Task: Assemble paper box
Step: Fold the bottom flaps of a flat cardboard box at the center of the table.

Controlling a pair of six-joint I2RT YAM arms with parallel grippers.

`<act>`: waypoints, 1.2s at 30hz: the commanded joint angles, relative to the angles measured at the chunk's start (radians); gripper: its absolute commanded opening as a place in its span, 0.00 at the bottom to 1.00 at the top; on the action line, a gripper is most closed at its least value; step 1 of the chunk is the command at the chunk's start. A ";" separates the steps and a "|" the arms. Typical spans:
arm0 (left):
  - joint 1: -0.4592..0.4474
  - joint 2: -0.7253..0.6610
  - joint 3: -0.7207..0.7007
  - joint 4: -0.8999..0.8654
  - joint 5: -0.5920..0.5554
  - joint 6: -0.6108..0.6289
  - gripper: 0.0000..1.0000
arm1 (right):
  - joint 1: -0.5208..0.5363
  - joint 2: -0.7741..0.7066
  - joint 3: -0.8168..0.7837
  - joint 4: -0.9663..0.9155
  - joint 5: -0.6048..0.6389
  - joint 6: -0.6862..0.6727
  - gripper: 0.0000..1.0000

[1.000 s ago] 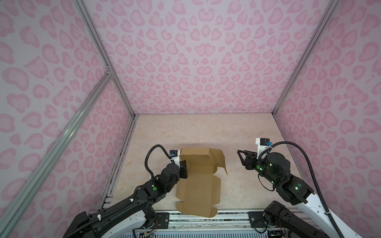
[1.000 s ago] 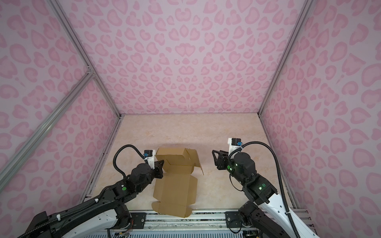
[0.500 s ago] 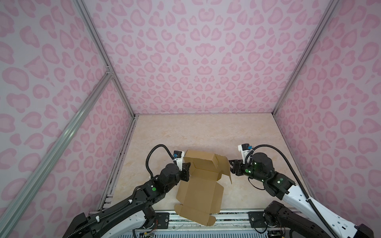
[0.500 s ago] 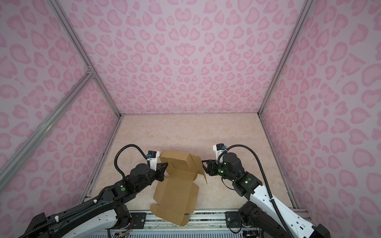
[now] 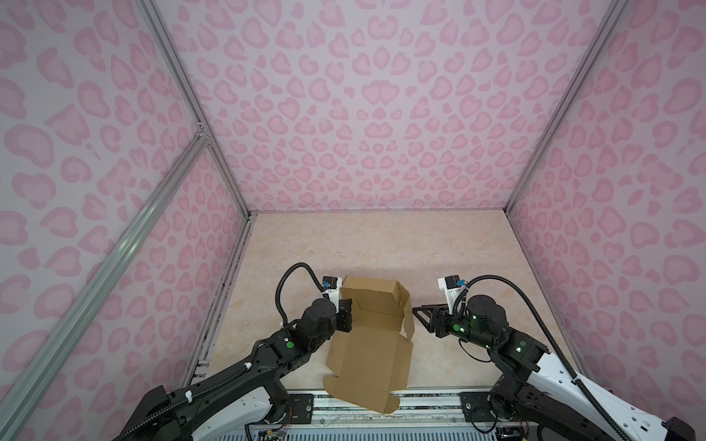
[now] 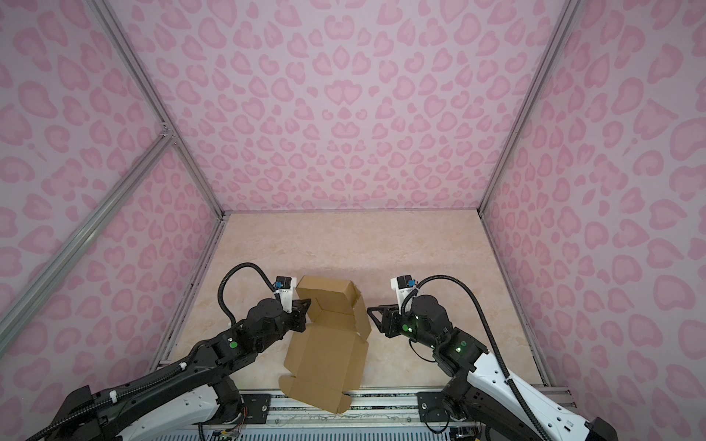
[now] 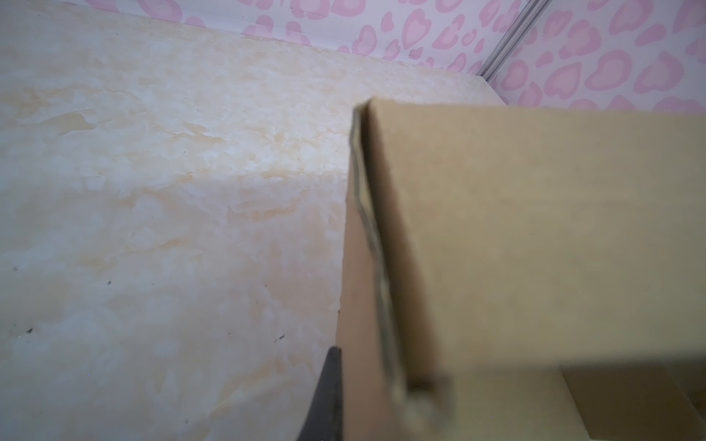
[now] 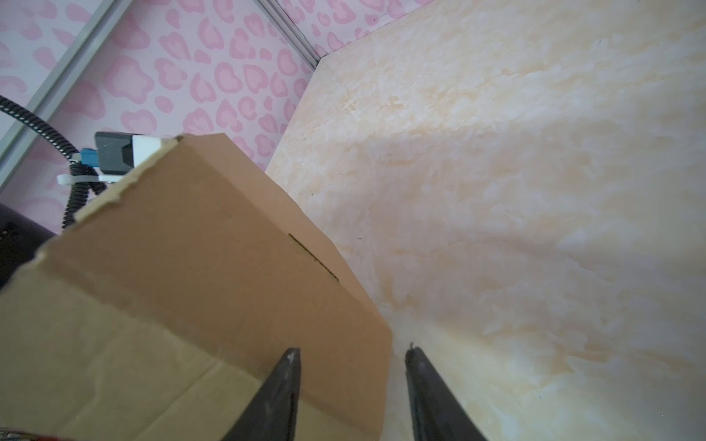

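The paper box (image 5: 366, 355) (image 6: 324, 355) is a brown cardboard sheet lying near the table's front, with its far panels folded up into a partial tray. My left gripper (image 5: 345, 317) (image 6: 301, 315) is shut on the box's raised left wall. In the left wrist view one dark finger (image 7: 328, 393) presses the outside of that wall (image 7: 535, 229), and the other finger is hidden behind it. My right gripper (image 5: 414, 308) (image 6: 370, 310) (image 8: 352, 350) stands open at the upright right flap (image 8: 191, 267). The flap's corner shows between its fingertips; contact cannot be told.
The marble-patterned table (image 5: 382, 248) is walled on three sides by pink patterned panels. A metal rail (image 5: 428, 401) runs along the front edge, and the box's near end overhangs it. The left arm's wrist camera (image 8: 118, 156) shows behind the box.
My right gripper swung in from the right to the box's right flap. The left gripper, still shut, stayed on the box's left wall, and the sheet turned slightly.
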State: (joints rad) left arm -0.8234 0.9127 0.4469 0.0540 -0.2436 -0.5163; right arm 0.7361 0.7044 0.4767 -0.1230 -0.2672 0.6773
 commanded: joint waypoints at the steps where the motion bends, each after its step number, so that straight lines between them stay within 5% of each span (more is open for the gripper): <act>1: 0.004 0.005 0.012 0.024 -0.004 -0.016 0.03 | 0.016 0.001 -0.021 0.048 0.014 -0.006 0.48; 36: 0.006 0.006 0.000 0.034 0.043 -0.037 0.03 | 0.198 0.165 0.074 0.074 0.168 -0.079 0.47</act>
State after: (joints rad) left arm -0.8181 0.9226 0.4469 0.0547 -0.2127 -0.5488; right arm 0.9237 0.8619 0.5430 -0.0540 -0.1478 0.6250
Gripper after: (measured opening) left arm 0.070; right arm 0.466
